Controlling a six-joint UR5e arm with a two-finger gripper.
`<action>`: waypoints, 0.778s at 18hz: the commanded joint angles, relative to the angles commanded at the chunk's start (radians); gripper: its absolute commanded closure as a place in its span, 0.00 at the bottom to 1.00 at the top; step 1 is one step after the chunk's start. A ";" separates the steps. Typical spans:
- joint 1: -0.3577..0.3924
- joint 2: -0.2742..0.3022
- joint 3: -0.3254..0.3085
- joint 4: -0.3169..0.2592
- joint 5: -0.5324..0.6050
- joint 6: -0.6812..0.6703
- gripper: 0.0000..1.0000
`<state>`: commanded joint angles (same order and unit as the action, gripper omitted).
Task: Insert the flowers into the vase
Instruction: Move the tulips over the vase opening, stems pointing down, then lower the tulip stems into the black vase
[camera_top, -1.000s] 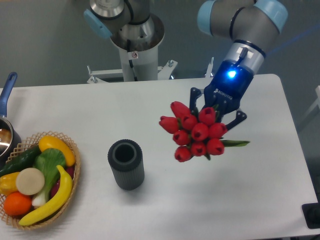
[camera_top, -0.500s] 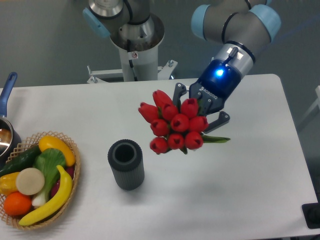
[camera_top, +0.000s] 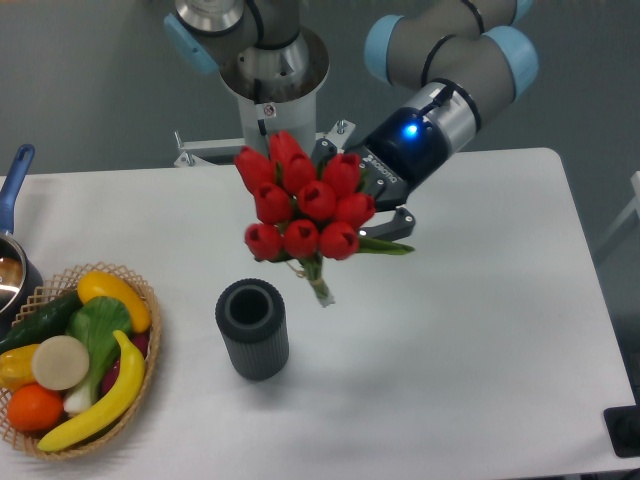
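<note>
The flowers (camera_top: 302, 207), a bunch of red tulip buds with green leaves, hang in the air above the table, and their pale tied stems (camera_top: 320, 289) point down. My gripper (camera_top: 362, 205) is shut on the bunch from the right, its dark fingers partly hidden behind the buds. The vase (camera_top: 252, 328), a dark grey ribbed cylinder with a round open mouth, stands upright on the white table (camera_top: 480, 330). The stem tips are a little to the right of the vase mouth and above it, not touching it.
A wicker basket (camera_top: 75, 365) of toy fruit and vegetables sits at the front left. A pot with a blue handle (camera_top: 12, 190) is at the left edge. The robot's base column (camera_top: 268, 100) stands behind the table.
The gripper has carried the flowers up and to the left, from the table's right-centre to just right of and above the vase. The stems now show below the buds.
</note>
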<state>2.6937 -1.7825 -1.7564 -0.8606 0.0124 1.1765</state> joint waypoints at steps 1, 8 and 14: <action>-0.006 -0.002 0.000 0.000 -0.018 0.000 0.63; -0.028 -0.003 -0.017 0.000 -0.080 0.002 0.63; -0.041 -0.008 -0.021 0.000 -0.080 0.003 0.62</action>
<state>2.6523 -1.7901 -1.7779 -0.8606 -0.0675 1.1796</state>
